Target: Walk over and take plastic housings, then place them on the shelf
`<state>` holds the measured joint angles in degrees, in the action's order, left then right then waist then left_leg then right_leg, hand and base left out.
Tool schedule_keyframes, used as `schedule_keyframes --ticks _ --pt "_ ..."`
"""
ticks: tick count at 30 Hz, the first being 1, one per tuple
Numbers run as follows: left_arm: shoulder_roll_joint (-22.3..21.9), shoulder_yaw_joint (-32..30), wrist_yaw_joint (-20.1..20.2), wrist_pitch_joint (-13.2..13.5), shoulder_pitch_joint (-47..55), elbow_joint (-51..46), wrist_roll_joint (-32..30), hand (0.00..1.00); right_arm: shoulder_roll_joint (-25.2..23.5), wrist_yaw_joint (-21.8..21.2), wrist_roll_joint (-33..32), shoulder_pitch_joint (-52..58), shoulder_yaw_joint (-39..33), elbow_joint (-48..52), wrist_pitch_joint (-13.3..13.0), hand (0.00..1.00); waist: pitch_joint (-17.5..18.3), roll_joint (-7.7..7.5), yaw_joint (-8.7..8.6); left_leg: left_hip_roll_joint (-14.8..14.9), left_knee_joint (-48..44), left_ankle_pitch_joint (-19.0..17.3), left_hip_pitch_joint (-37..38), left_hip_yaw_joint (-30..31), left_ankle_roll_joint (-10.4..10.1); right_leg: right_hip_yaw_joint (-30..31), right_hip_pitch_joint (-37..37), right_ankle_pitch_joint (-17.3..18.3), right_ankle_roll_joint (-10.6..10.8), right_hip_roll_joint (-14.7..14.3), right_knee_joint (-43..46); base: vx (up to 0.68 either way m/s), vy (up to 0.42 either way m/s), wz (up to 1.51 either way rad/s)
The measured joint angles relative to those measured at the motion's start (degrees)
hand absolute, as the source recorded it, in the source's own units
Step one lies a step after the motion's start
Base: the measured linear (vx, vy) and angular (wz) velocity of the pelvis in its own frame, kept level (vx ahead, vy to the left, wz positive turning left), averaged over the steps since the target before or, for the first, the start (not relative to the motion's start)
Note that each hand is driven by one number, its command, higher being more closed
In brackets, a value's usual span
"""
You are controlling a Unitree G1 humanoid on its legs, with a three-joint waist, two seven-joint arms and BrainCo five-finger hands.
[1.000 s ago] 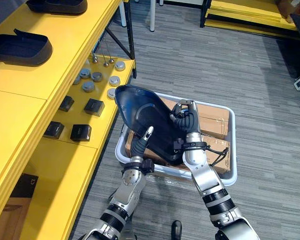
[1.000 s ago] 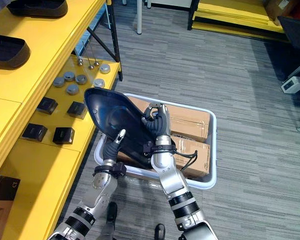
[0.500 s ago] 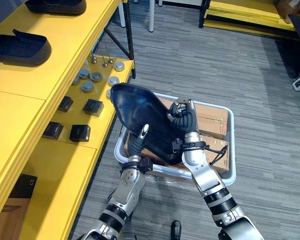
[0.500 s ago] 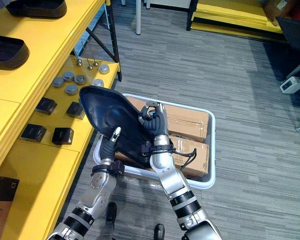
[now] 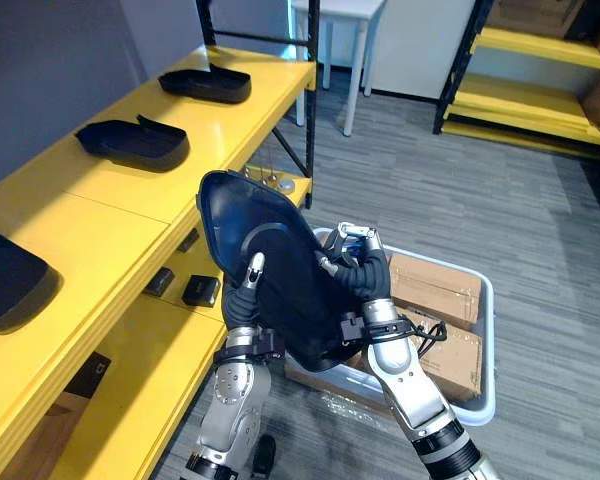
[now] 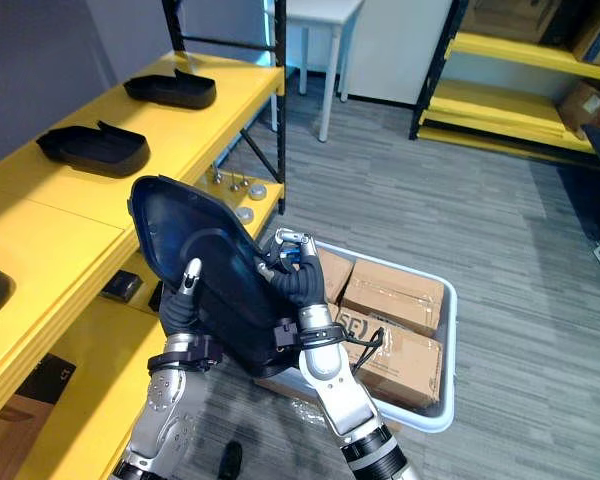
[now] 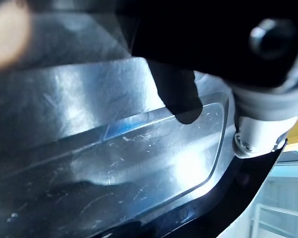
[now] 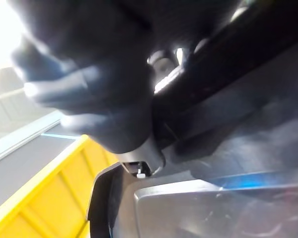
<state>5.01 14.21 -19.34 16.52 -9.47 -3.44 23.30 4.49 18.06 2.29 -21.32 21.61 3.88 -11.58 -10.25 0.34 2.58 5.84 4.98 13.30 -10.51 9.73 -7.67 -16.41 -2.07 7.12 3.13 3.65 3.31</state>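
A large dark plastic housing [image 5: 270, 270] is held up between both hands, tilted on edge, above the near left corner of a white bin [image 5: 487, 330]. My left hand [image 5: 245, 295] grips its lower left side, with the thumb pressed on the face and the fingers hidden behind. At its right edge, my right hand [image 5: 365, 280] has its fingers curled round the rim. The left wrist view shows a dark fingertip [image 7: 181, 101] on the housing's glossy surface [image 7: 114, 148]. The yellow shelf [image 5: 90, 230] runs along the left, level with the housing.
Three more dark housings [image 5: 135, 143] [image 5: 205, 85] [image 5: 10, 280] lie on the shelf top. Small black boxes [image 5: 200, 290] and metal discs [image 5: 283, 184] sit on the lower shelf. Cardboard boxes [image 5: 435, 285] fill the bin. A white table [image 5: 350, 60] and yellow racks [image 5: 540, 50] stand behind.
The camera has tipped up, so more of the shelf top shows. Both hands have lifted the housing higher above the bin and stood it more upright.
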Motion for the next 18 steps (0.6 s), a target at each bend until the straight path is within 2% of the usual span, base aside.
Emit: schedule_keyframes --ticks 3,4,11,12,18 --pt "0.0 0.1 1.2 -0.5 1.9 0.0 -0.1 1.0 0.0 -1.0 -0.3 2.0 0.0 0.0 -0.3 1.0 1.5 0.02 -0.16 0.1 0.0 0.1 0.3 -0.1 0.1 0.2 -0.1 0.0 0.0 0.1 0.0 -0.02 0.03 -0.05" --pt "-0.1 0.1 1.5 -0.6 2.7 0.0 -0.4 0.0 0.0 -1.3 -0.4 2.7 0.2 0.0 -0.4 1.0 2.2 -0.01 -0.27 0.1 0.0 0.1 0.4 -0.2 0.1 0.2 -0.1 0.0 0.0 0.0 -0.1 -0.03 0.023 -0.04" --pt "1.1 0.6 5.1 -1.1 5.2 0.0 -0.5 0.0 1.1 -3.6 -2.0 7.1 0.5 -0.5 -0.4 1.0 4.9 -0.04 -0.17 0.2 0.0 0.1 0.4 -0.2 0.2 0.1 -0.4 -0.3 -0.2 -0.1 -0.8 0.0 0.0 0.0" --pt "1.4 0.6 5.5 -1.5 5.3 0.0 -0.5 1.0 1.5 -3.8 -2.0 7.3 0.6 -0.5 -0.4 1.0 5.2 -0.02 -0.17 0.2 0.0 0.1 0.4 -0.2 0.2 0.1 -0.5 -0.4 -0.2 -0.1 -0.9 0.0 0.0 0.0" --pt "2.7 0.9 6.9 -2.3 5.5 0.5 -1.7 1.0 2.1 -4.9 -2.3 7.6 0.6 -0.5 -0.4 1.0 6.1 -0.05 -0.27 0.2 0.0 0.2 0.4 -0.1 0.2 0.2 -0.5 -0.4 -0.2 -0.2 -1.0 0.0 0.0 0.0"
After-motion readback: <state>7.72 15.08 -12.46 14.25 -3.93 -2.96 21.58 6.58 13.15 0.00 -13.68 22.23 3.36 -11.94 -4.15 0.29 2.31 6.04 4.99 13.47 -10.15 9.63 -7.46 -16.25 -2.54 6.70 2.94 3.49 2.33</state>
